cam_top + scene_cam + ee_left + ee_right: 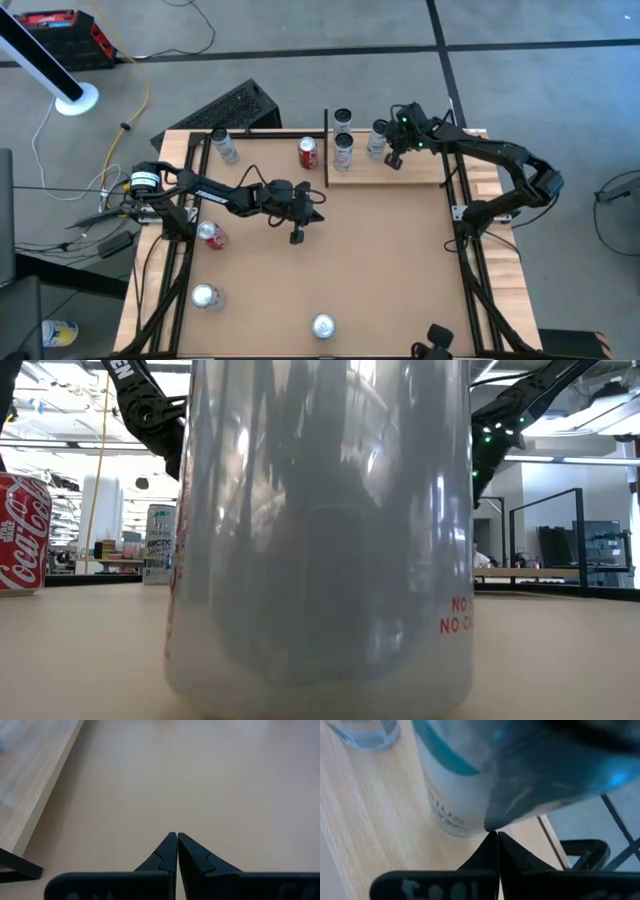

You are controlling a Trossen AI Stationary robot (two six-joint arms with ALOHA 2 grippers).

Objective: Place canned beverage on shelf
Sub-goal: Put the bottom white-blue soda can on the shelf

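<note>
- Right gripper (392,160) over the shelf (420,168) at the tabletop's far right corner — jaws pressed together, holding nothing.
- Silver can (377,139) upright on the shelf, just beside those closed jaws and free of them; long axis vertical.
- Two more cans (343,148) upright near the shelf's railed end.
- Left gripper (297,236) near the tabletop's middle — jaws shut, empty.
- Red can (308,152) upright off the shelf, just outside its rail; nearer the left arm, probably the next pick.
</note>
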